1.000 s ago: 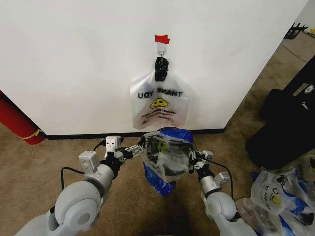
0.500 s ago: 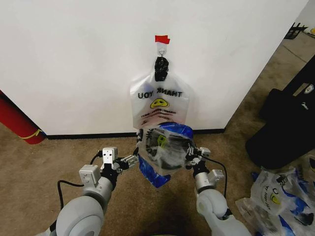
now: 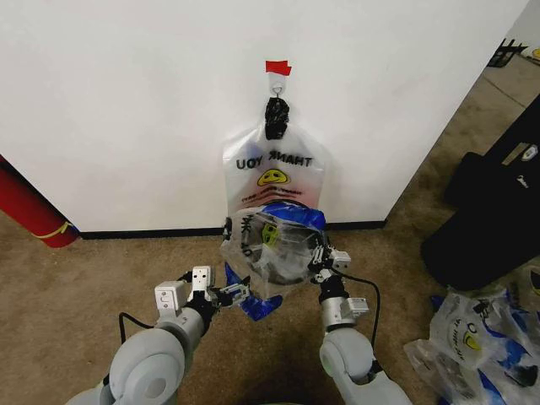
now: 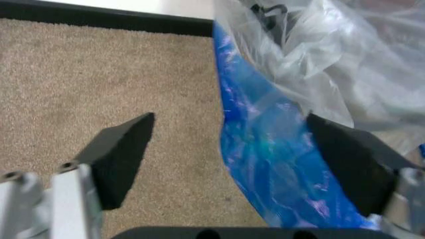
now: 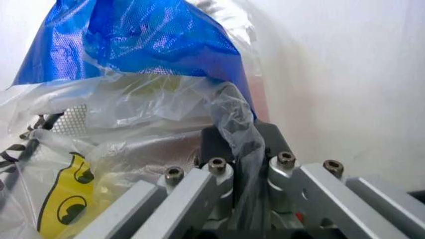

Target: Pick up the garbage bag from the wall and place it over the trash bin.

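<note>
The garbage bag (image 3: 272,245), translucent with blue patches, is draped around the trash bin (image 3: 285,263), whose dark mesh shows dimly through the plastic, on the carpet just before the wall (image 3: 126,110). My right gripper (image 3: 318,256) is at the bag's right side, shut on a strip of its thin plastic (image 5: 243,142). My left gripper (image 3: 234,293) hangs low at the bag's near left and is open. Its fingers (image 4: 123,149) stand wide apart, and a blue fold of the bag (image 4: 265,169) lies between them, close to one finger.
A white THANK YOU bag (image 3: 272,173) hangs from the hook (image 3: 277,84) under red tape (image 3: 278,67), right behind the bin. A red cylinder (image 3: 25,207) leans at the left wall. A big black case (image 3: 489,202) and loose bags (image 3: 477,342) lie to the right.
My left gripper drew back and down toward me. The right gripper carried the bag higher, still shut on it.
</note>
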Robot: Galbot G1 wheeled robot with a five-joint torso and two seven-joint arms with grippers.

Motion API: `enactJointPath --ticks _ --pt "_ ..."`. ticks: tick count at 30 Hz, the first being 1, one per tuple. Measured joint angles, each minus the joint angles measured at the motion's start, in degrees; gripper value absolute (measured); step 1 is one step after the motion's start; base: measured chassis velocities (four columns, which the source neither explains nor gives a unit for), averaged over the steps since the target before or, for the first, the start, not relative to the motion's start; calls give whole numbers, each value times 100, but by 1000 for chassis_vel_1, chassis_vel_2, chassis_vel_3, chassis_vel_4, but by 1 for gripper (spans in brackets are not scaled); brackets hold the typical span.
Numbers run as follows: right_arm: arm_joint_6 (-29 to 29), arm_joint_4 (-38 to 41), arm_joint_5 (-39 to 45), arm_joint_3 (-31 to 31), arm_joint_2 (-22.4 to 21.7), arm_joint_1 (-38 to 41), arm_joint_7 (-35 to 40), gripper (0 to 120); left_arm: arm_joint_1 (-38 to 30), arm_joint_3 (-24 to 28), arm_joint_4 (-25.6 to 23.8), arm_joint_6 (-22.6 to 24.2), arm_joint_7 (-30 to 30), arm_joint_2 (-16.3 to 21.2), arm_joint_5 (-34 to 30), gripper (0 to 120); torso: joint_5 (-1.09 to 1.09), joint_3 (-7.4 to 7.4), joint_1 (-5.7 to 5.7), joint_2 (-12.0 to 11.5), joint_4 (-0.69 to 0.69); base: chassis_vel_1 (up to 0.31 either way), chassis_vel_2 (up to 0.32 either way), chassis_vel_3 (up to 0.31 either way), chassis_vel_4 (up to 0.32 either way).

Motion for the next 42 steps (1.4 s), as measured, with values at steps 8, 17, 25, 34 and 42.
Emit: enactJointPath --ticks 8,17,25,34,42 --pt "41 -103 -82 69 12 80 -15 0 52 -41 14 -3 60 64 17 61 0 0 0 0 0 0 0 0 0" --pt "70 -132 284 114 6 83 -13 0 99 -54 40 20 284 76 -119 28 0 0 0 0 0 0 0 0 0" --pt "-108 88 1031 126 -31 36 38 0 76 -16 307 33 536 89 160 1 0 0 0 0 0 0 0 0 0" --pt "-1152 855 2949 73 -121 -127 618 0 71 120 1008 -359 1134 167 1443 0 -1 0 0 0 0 0 0 0 0" --pt "-2124 1237 3747 45 -212 -247 886 0 14 271 1699 -1248 1692 77 2972 0 0 0 0 0 0 0 0 0 0"
